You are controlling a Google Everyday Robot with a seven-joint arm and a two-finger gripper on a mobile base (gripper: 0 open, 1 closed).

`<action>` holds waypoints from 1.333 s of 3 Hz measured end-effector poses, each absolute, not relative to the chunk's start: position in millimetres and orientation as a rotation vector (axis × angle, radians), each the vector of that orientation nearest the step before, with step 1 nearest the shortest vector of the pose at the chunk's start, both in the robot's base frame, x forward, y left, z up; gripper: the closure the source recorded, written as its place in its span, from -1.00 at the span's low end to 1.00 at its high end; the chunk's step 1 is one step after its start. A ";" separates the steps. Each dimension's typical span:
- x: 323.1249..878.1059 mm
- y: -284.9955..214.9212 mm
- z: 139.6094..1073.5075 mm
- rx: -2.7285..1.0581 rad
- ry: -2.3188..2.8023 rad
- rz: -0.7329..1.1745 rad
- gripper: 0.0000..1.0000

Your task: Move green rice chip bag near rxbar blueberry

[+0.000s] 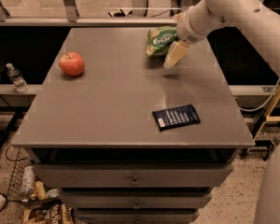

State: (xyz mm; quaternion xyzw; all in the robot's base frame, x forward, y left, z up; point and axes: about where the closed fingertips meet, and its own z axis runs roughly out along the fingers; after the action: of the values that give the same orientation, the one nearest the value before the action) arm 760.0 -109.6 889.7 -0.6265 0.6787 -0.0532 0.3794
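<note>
While the green chip bag (159, 38) sits toward the back of the table (107, 106), well beyond the blue bar (176, 117), the move itself is not yet made.

Camera view (the only one):
- Bar lies flat near the front edge, slightly skewed, pale text facing up.
- Bag is well apart from the bar, farther back and a little to its left as the camera sees it. It is crumpled and puffy, with white lettering on a darker green oval turned toward the camera.
- Gripper (172, 56) is at the flank of the bag that faces the bar, touching it or just beside it. It too is well behind the bar. The white arm (233, 8) reaches in from behind and right of the bar.
- The gripper is open, not clamped on the bag.
- The bag rests on the table.
- Red apple (72, 63) lies far left of the bar, well apart and off the likely path.

Step in hand, as a judgement: the approach to the bag, just before the grasp.

The next move calls for a sure hold on a slippery, air-filled bag and a lift that clears the tabletop. Then comes travel forward toward the bar and a set-down just beside it. The bag should not land on top of the bar or shove it toward the front edge.
</note>
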 end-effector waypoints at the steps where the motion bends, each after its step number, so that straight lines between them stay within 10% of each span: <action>1: 763.4 -105.7 888.5 -1.604 1.727 -0.116 -1.00; 2: 767.3 -102.7 886.7 -1.609 1.718 -0.100 -1.00; 4: 773.3 -106.3 882.6 -1.593 1.720 -0.083 -0.22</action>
State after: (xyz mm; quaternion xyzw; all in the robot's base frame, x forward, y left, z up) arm 773.3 -106.3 882.6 -0.6259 0.6761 -0.0325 0.3875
